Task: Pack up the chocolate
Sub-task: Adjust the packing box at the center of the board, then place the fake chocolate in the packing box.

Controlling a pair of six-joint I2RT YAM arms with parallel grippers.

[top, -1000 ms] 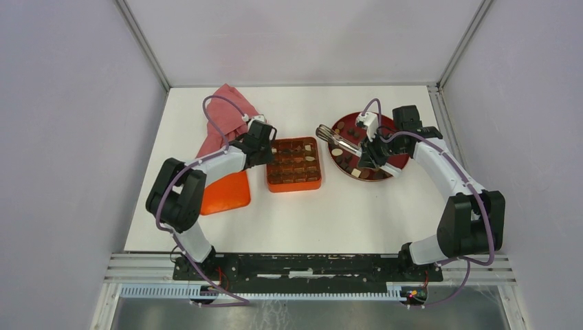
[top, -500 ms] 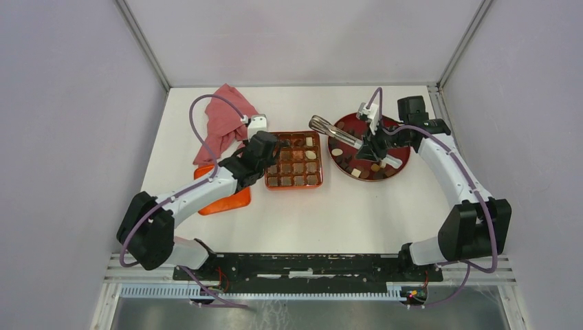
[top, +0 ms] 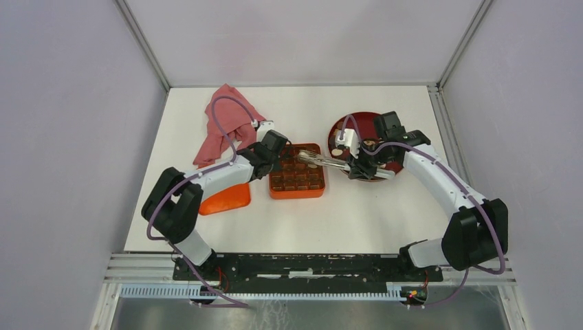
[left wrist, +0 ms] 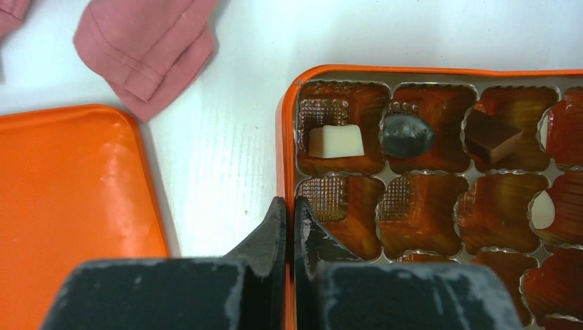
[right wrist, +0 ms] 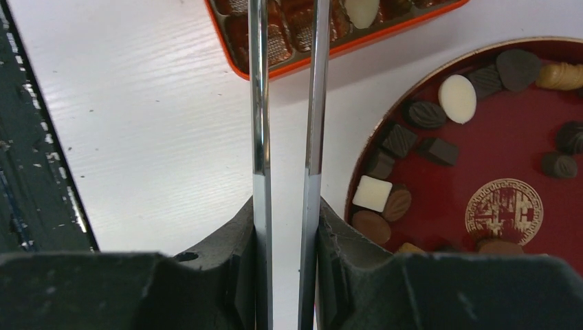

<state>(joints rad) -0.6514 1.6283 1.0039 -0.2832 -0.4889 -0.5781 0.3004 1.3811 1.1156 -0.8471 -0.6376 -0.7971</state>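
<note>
The orange gridded box (top: 297, 181) sits mid-table with a few chocolates in its cells: a white block (left wrist: 335, 141), a dark round piece (left wrist: 407, 135) and a brown block (left wrist: 491, 135). My left gripper (left wrist: 289, 206) is shut on the box's left wall (left wrist: 287, 137); in the top view it (top: 273, 159) is at the box's far left corner. My right gripper (right wrist: 285, 206) is shut on metal tongs (right wrist: 258, 103), whose tips reach over the box (top: 307, 159). Whether they hold a piece is hidden. Many chocolates, such as a white oval (right wrist: 457, 98), lie on the dark red plate (right wrist: 495, 172).
The orange lid (top: 225, 196) lies left of the box, also in the left wrist view (left wrist: 69, 206). A pink cloth (top: 223, 127) is bunched at the back left. The plate (top: 364, 118) is right of the box, partly under my right arm.
My right arm swung the tips of the tongs from beside the box to over it. The box has shifted slightly nearer, with my left gripper still at its left edge.
</note>
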